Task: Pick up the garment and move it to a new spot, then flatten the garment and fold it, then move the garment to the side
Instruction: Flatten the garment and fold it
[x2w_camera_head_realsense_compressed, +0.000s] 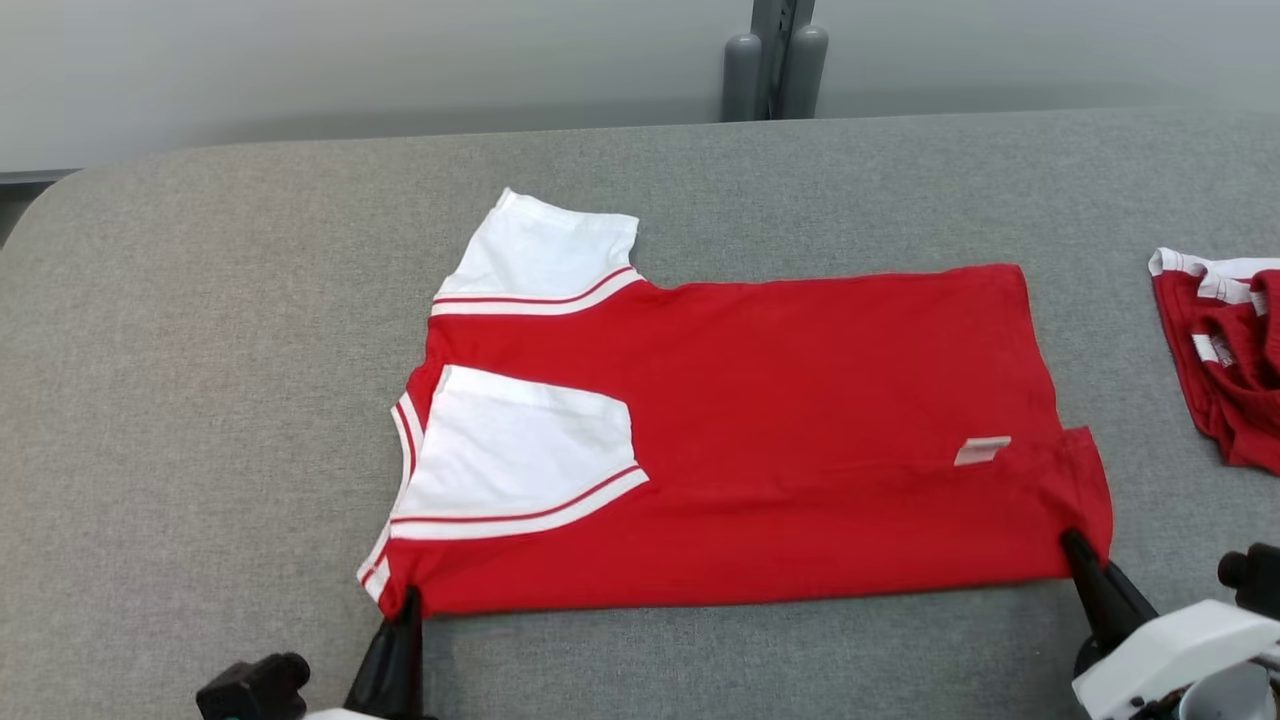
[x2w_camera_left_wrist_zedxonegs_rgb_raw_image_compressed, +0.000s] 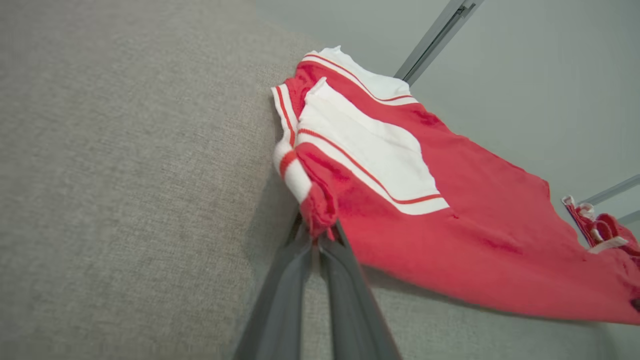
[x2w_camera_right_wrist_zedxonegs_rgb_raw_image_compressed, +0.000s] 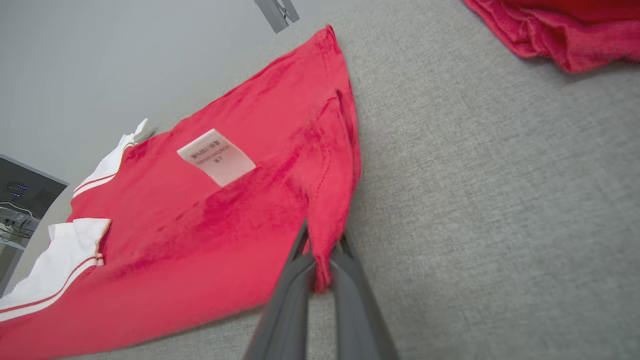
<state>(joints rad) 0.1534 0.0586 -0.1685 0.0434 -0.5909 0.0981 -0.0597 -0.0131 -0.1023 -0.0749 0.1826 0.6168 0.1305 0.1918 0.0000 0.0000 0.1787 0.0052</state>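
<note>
Where it lies flat near the middle of the grey fabric-covered table, the red cloth T-shirt has its shoulders toward the robot's left and its hem toward the right. One white sleeve with red stripes is folded in over the red body, and the other sleeve juts out at the far edge. A small white label shows near the hem. The left gripper pinches the near shoulder corner, its fingers closed on bunched cloth. The right gripper is clamped on the near hem corner. A crumpled red garment lies well apart, far right.
</note>
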